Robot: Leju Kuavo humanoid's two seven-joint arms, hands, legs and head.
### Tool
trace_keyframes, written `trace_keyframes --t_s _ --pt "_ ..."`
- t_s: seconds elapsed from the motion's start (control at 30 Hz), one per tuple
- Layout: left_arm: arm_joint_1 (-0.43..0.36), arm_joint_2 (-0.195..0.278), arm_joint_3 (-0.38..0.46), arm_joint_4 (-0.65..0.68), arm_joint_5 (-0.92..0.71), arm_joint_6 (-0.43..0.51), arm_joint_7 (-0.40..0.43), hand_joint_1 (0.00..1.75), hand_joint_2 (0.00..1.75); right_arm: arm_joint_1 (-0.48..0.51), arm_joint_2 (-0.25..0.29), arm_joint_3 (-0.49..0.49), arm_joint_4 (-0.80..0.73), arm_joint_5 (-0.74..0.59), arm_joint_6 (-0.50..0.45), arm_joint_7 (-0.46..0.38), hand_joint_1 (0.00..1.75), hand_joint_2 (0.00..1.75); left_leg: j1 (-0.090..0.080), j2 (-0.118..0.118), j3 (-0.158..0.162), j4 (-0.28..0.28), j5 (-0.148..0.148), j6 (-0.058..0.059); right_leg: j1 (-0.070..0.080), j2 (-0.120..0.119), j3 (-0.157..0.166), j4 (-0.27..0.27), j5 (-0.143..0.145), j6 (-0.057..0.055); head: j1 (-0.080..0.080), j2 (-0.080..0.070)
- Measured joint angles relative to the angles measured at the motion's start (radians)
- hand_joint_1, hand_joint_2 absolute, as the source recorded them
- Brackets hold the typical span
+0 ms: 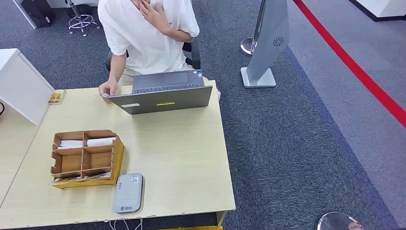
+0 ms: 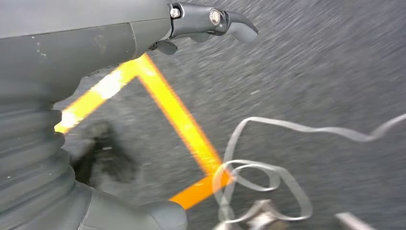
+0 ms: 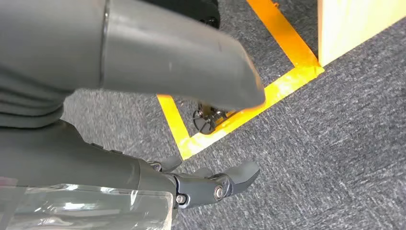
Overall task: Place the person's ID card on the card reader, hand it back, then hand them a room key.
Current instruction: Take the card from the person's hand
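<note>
Left hand (image 2: 95, 57), left wrist view: hanging over carpet, fingers apart, holding nothing. Right hand (image 3: 158, 124), right wrist view: same, fingers loosely spread, empty. Card reader (image 1: 128, 192): grey, near front edge of table (image 1: 182, 163), just beside wooden organiser (image 1: 86, 157). ID card: you cannot make it out; possibly at person's hand (image 1: 108, 89) by laptop (image 1: 163, 96), well apart from both sets of fingers. Step, by judgement: receive card. You raise hand toward person slowly, palm open, clear of laptop lid

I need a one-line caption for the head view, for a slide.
Seated person in white shirt behind grey laptop on a pale wooden table with brown cardboard organiser and grey card reader.
</note>
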Motion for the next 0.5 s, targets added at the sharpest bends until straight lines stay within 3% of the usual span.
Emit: trace_keyframes --t_s 0.5 --pt "0.043 -0.111 -0.017 -0.470 0.148 0.072 -0.085 0.00 1.75 -0.007 0.007 -0.071 0.012 0.023 -0.020 -0.004 0.00 1.75 0.000 0.000 0.000 0.000 0.000 0.000 0.000 0.000 0.000 0.000 0.000 0.000 0.000 0.000"
